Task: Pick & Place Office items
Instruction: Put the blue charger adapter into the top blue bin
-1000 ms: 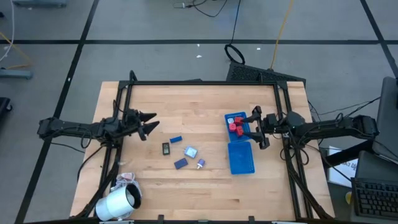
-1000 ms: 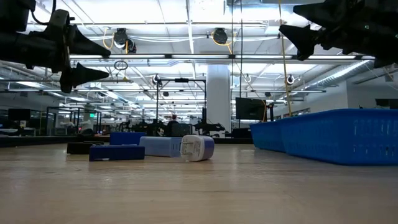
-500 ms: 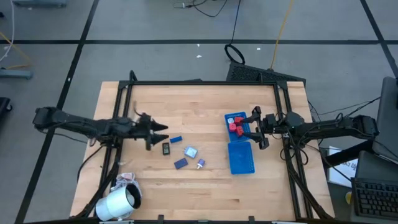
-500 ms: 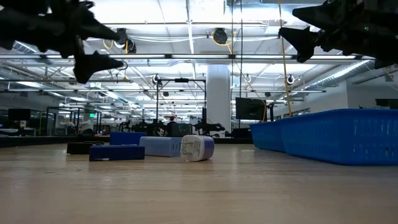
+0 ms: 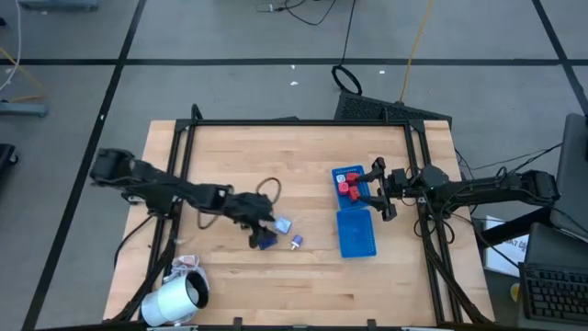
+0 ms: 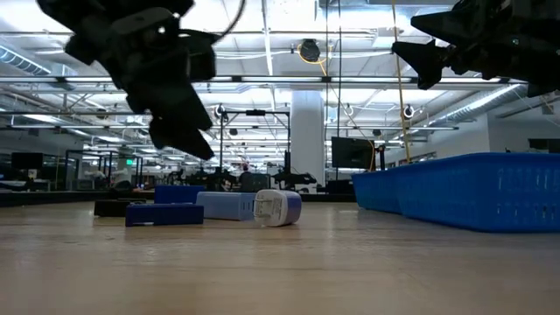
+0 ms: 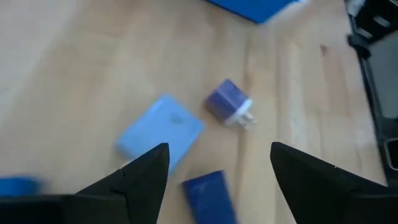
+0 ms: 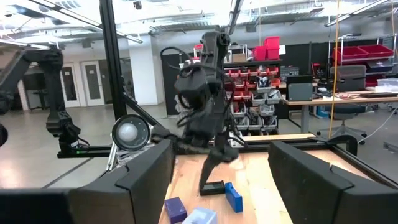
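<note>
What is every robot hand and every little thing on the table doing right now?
Left gripper: open, empty, above the dark blue block.
Right gripper: open, empty, above the tray.
Dark blue block: flat on the table.
Light blue block: flat on the table.
Small purple-and-white plug piece: on its side.
Long blue plastic tray: holds red blocks at one end.
Big white roll: on its side.

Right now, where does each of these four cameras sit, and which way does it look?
High view: overhead, straight down on the table, both arms, blue tray.
Low view: at tabletop height, looking level past the light blue block; arms hang from above.
Left wrist view: on the left arm, looking down past its left tool.
Right wrist view: on the right arm, facing the left arm.
Shared: that light blue block.
</note>
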`<move>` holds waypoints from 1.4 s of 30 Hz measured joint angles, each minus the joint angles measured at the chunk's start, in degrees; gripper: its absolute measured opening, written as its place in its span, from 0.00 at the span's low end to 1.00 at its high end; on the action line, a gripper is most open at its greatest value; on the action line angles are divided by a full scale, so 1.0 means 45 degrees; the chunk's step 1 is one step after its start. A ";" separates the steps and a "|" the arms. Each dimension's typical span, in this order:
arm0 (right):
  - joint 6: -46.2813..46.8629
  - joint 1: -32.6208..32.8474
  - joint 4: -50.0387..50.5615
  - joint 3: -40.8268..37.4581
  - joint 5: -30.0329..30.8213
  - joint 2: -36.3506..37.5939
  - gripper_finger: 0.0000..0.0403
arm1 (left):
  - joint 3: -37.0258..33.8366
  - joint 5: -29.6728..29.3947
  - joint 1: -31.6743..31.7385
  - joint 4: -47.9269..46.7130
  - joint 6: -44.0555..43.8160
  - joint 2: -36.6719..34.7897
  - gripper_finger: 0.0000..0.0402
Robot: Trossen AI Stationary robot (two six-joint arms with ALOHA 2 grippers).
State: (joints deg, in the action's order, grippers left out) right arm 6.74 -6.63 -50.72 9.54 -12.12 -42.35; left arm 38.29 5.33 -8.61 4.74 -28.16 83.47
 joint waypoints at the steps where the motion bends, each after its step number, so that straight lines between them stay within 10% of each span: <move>1: 0.0005 0.0000 -0.0005 0.0000 -0.0005 0.0005 0.63 | 0.0239 0.0275 0.0001 0.0025 -0.0015 0.0430 0.68; 6: 0.0005 0.0000 -0.0005 0.0000 -0.0005 0.0000 0.63 | 0.1436 0.0293 -0.0007 0.0007 0.0319 0.2284 0.69; 28: -0.0092 0.0000 0.0219 0.0000 -0.0005 0.0000 0.63 | 0.4205 -0.8128 -0.0166 -0.6168 0.3428 0.3539 0.58; 34: -0.0097 0.0000 0.0282 0.0000 -0.0005 0.0000 0.63 | 0.4205 -0.5434 -0.0163 -0.5904 0.2917 0.3375 0.54; 42: 0.0008 0.0000 0.0287 0.0000 -0.0015 -0.0005 0.63 | 0.4215 -0.4946 0.0486 -0.4714 0.3248 0.4646 0.49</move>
State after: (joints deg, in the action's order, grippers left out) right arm 6.78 -6.63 -49.43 9.54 -12.19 -42.37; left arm 57.25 -16.93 -6.43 -16.47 -13.55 104.38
